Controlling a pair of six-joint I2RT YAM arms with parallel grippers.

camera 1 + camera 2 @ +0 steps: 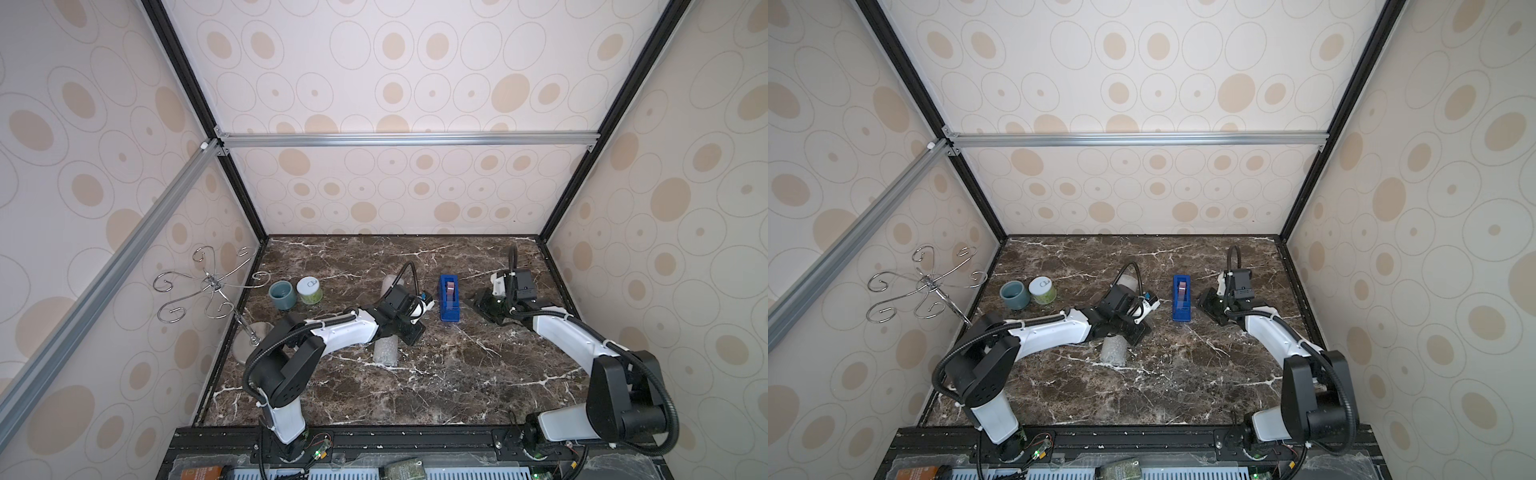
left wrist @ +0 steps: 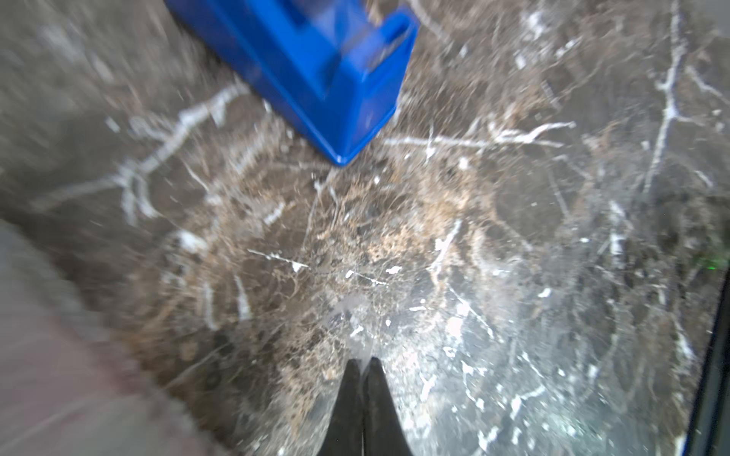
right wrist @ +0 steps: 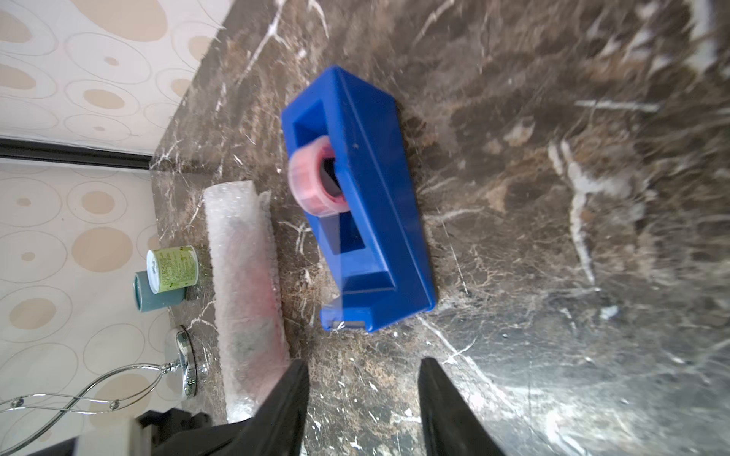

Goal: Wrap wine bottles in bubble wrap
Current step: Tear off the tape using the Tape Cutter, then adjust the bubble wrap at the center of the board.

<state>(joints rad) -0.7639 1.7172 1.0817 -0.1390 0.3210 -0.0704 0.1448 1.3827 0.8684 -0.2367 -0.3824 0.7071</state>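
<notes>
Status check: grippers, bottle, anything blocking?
Left gripper shut, right gripper open and empty. Wine bottle rolled inside bubble wrap, lying flat on table. Left arm crosses above it; tape dispenser beside it, apart.

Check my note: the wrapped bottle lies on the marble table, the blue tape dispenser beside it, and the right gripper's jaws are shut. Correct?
No. The right gripper is open: the right wrist view shows its jaws apart over bare table. The rest holds: the bottle lies in bubble wrap, the blue tape dispenser beside it.
</notes>
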